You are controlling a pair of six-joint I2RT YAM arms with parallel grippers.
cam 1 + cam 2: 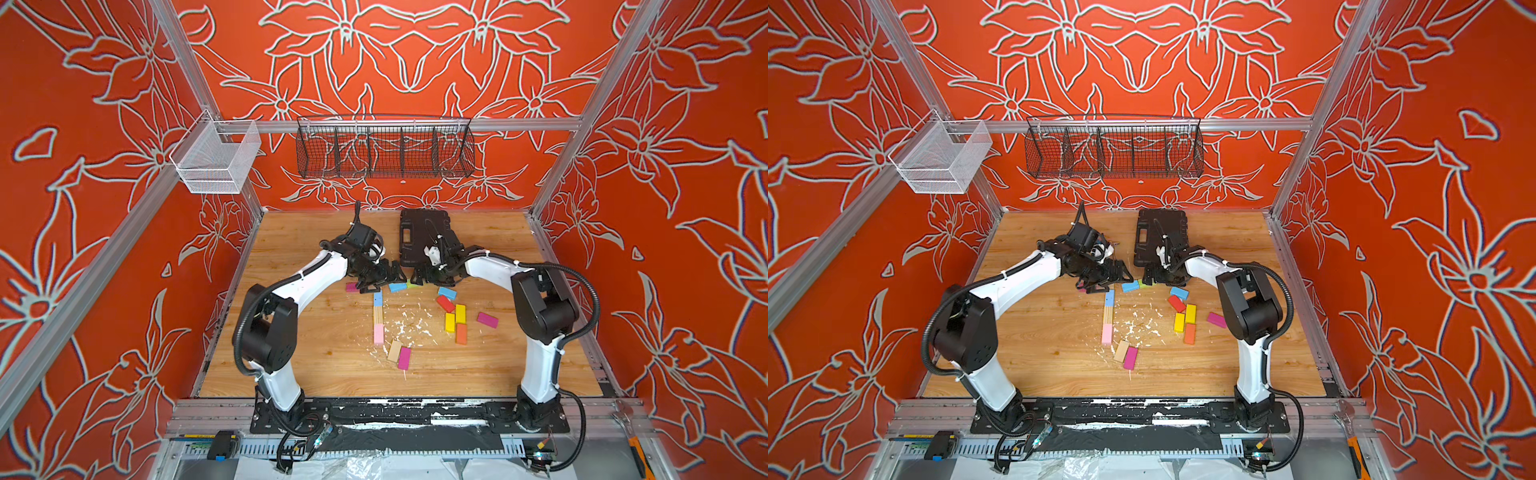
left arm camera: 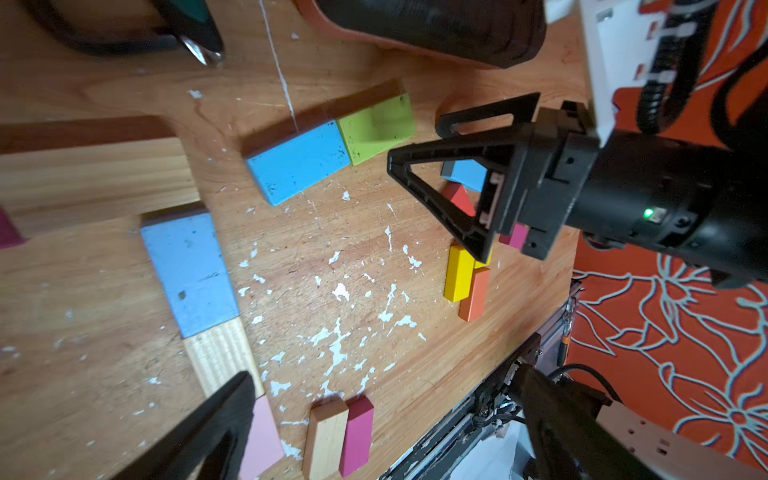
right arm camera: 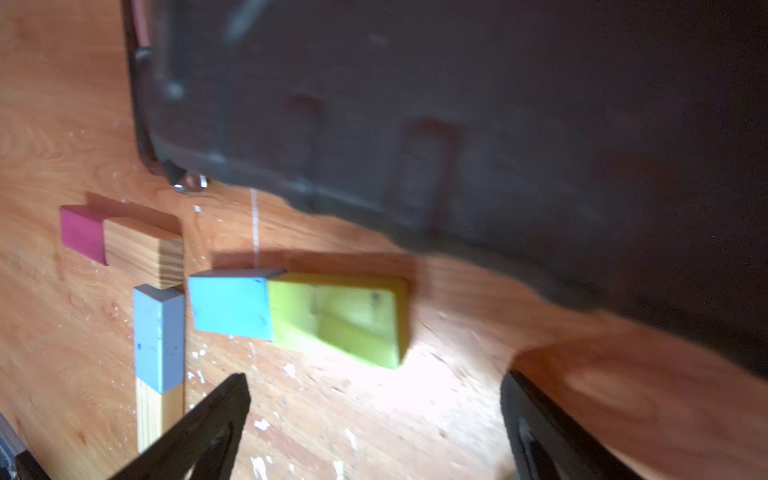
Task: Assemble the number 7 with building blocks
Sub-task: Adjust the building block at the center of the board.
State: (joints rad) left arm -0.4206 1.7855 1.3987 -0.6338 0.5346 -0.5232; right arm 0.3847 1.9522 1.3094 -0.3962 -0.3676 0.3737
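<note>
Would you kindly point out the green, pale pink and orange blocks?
green block (image 2: 376, 129): left wrist view, top face.
pale pink block (image 1: 378, 334): a top view, top face.
orange block (image 1: 461, 333): a top view, top face.

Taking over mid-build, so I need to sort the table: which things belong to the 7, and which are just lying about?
Job (blocks):
- row: magenta, blue, green
- column: light blue, wood, pink
- spare: yellow, orange, red

Lying about:
- black case
- white flecks
- black basket, white basket
</note>
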